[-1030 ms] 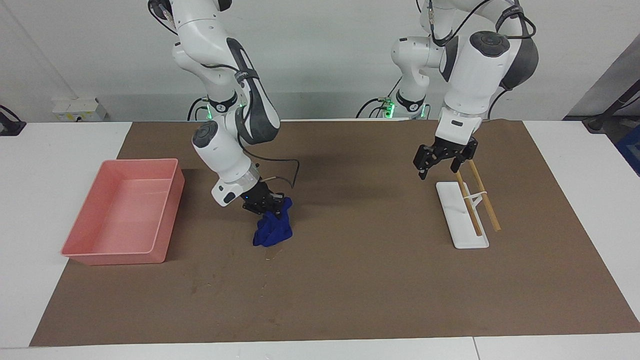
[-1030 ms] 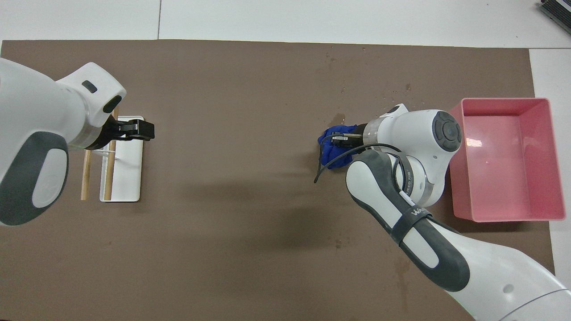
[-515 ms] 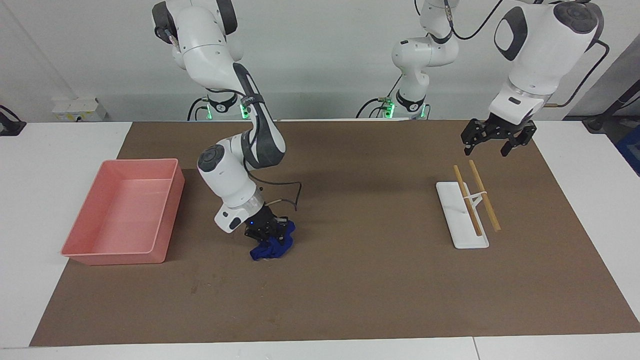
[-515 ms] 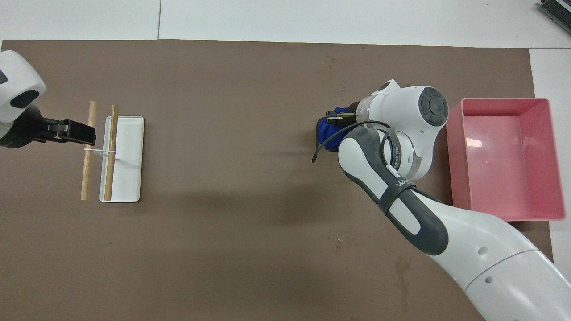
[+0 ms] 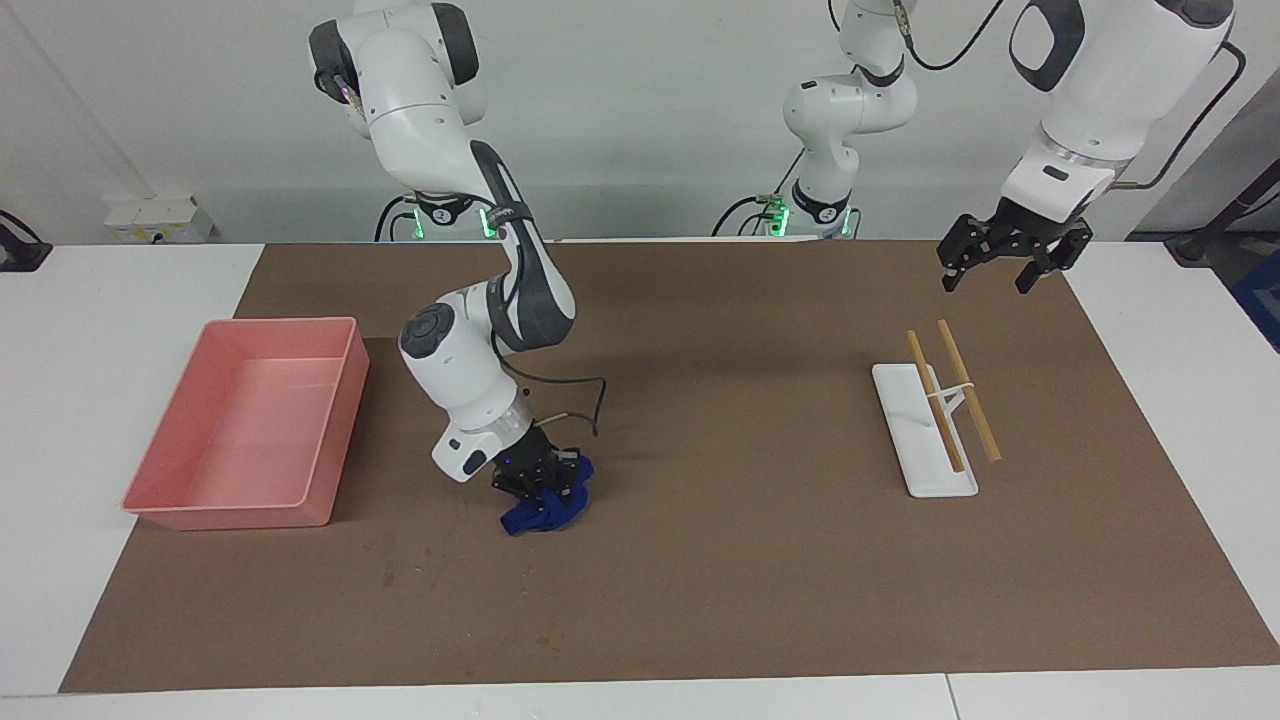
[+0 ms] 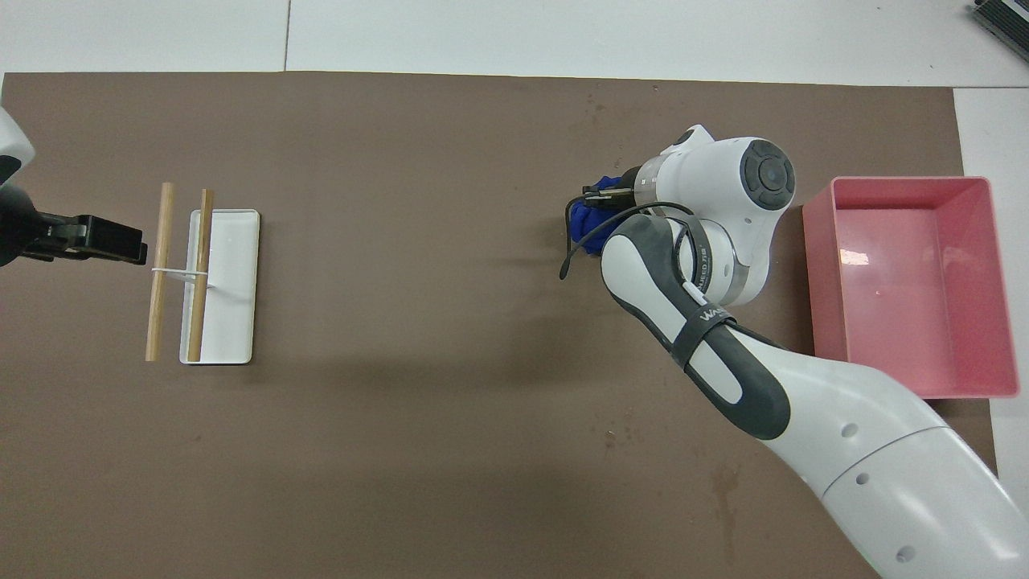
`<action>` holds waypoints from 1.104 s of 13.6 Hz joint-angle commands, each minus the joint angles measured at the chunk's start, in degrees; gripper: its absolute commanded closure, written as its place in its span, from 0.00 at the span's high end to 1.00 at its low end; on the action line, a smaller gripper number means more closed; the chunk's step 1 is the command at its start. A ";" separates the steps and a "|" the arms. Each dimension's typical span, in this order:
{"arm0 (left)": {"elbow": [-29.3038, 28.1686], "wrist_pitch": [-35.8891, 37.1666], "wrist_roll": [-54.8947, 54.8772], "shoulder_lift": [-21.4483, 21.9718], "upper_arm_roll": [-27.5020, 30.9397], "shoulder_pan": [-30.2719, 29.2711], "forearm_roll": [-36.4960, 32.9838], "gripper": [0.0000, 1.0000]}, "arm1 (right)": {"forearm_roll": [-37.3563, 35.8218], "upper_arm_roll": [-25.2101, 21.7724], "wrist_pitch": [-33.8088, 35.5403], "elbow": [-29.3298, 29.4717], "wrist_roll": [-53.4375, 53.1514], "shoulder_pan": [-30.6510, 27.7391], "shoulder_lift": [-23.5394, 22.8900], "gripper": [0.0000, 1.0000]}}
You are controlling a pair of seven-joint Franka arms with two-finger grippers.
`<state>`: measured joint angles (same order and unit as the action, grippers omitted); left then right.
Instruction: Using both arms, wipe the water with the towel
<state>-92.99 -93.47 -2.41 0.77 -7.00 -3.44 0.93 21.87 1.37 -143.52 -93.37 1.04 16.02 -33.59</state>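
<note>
Clenched on the small crumpled royal-blue cloth towel [image 5: 545, 508], the right gripper [image 5: 535, 478] presses it down onto the flat brown mat [image 5: 720, 560], near the shallow pink plastic tray [image 5: 335, 430] and farther from the robots than it was a second ago. Over that second the towel has been dragged across the spot where a pale wet blotch showed; the water is now hidden under cloth and arm, so I judge the wipe is underway.

The left gripper [image 5: 982, 262], fingers spread and empty, has lifted away from the white rectangular holder [image 5: 905, 440] with its two wooden sticks [image 5: 968, 390] and hangs over the mat's edge.

Bunched into a lump, the towel has no clear long axis or direction.
</note>
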 commanded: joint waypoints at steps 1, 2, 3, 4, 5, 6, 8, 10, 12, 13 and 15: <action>5.86 6.17 -0.93 -4.34 -0.03 -0.43 -0.84 1.00 | -3.40 0.30 0.34 4.16 0.71 -1.42 -2.79 0.00; 7.02 5.85 -0.93 -4.98 -0.12 -0.08 -1.63 1.00 | -4.37 0.21 0.34 4.60 0.80 -1.77 -3.06 0.00; 6.68 5.76 -1.28 -4.81 -0.20 -0.07 -1.55 1.00 | -5.68 0.30 0.52 5.13 0.80 -2.13 -3.15 0.00; 5.63 5.58 -2.07 -4.20 -0.20 -0.25 -1.46 1.00 | -6.65 0.30 0.52 5.74 0.80 -2.30 -3.41 0.00; 4.23 5.06 -2.16 -3.59 -0.20 -0.25 -1.37 1.00 | -7.62 0.21 0.52 5.92 0.89 -2.39 -3.59 0.00; 2.91 4.62 -1.64 -2.88 -0.20 0.01 -1.37 1.00 | -8.85 0.30 0.61 6.53 0.98 -2.65 -3.76 0.00; 2.55 4.70 -1.55 -2.61 -0.20 0.45 -1.37 1.00 | -11.66 0.30 0.61 7.50 2.20 -3.36 -4.20 0.00; 2.55 4.61 -1.46 -2.61 -0.20 0.45 -1.37 1.00 | -12.55 0.30 0.52 8.20 3.87 -3.62 -4.55 0.00; 2.55 4.88 -1.46 -2.53 -0.12 0.19 -1.37 1.00 | -13.68 0.30 0.43 8.82 4.75 -3.80 -4.91 0.00; 2.55 4.79 -1.46 -2.53 -0.12 0.10 -1.37 1.00 | -15.00 0.21 0.52 9.35 5.19 -3.80 -5.08 0.00; 2.55 4.79 -1.46 -2.53 -0.12 0.10 -1.37 1.00 | -19.47 0.21 1.92 12.15 6.25 -3.89 -5.96 0.00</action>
<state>-89.68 -89.29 -3.40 -2.74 -7.28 -3.35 0.33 6.06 1.23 -143.37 -86.03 5.41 12.87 -37.34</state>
